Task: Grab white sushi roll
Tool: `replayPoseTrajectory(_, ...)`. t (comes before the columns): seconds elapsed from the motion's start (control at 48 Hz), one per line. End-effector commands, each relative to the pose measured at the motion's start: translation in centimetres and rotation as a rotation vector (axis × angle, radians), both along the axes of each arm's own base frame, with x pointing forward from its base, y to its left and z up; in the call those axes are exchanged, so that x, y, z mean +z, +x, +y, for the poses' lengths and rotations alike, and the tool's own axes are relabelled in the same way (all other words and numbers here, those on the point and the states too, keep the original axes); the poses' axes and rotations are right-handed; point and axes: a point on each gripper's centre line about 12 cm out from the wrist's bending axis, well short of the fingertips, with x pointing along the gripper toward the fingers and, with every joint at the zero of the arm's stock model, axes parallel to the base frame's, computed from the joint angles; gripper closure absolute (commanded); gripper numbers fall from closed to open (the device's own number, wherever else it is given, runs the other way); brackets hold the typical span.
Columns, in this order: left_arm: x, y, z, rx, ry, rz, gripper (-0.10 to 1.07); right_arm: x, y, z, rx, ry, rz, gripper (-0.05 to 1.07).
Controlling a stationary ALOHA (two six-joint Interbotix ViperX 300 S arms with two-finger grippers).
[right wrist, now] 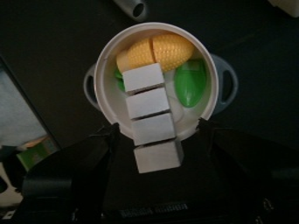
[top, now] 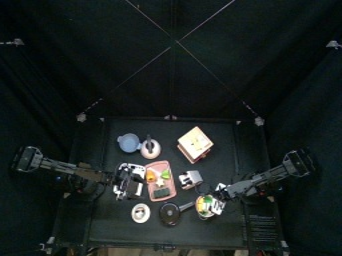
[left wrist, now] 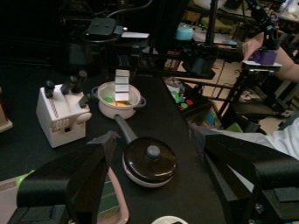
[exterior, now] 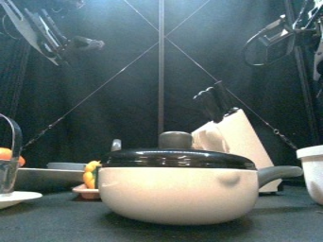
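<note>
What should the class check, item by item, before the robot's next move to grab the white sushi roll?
1. Right gripper open: ok, jaws wide.
2. Right gripper over the white bowl: ok.
3. Bowl contents visible: ok, corn and a green piece.
4. White sushi roll identified: cannot tell; a white segmented strip lies across the bowl.
5. Left gripper empty: ok, open, facing the black-lidded pot.

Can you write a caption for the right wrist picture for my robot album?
Open right gripper hovers over a white bowl holding corn, a green vegetable and a white segmented strip.
</note>
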Motion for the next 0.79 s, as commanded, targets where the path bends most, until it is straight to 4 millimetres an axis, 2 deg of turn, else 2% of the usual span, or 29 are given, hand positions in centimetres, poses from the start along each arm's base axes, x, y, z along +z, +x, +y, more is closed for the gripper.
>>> replayPoseTrajectory(0.0,0.8,0.2,-0.3,-0.012,-0.004,-0.033,-0.02,0.4,0.7,0.6,0.03,-0.015,-0.021,0.02)
replayPoseTrajectory(0.271,0.1,-0.2,-0.7,-0.038,0.003,-0.036,-0.02,-1.2,1.4,1.8,0.09,-0.068,0.026,0.03)
replayPoseTrajectory(0.542,0.1,-0.3,-0.7,-0.041,0.002,-0.038,-0.02,-1.9,1.8,1.8,0.107,-0.106,0.05,0.04)
replayPoseTrajectory(0.771,0.1,-0.3,-0.7,-0.04,0.001,-0.037,-0.02,-1.8,1.8,1.7,0.11,-0.115,0.056,0.15)
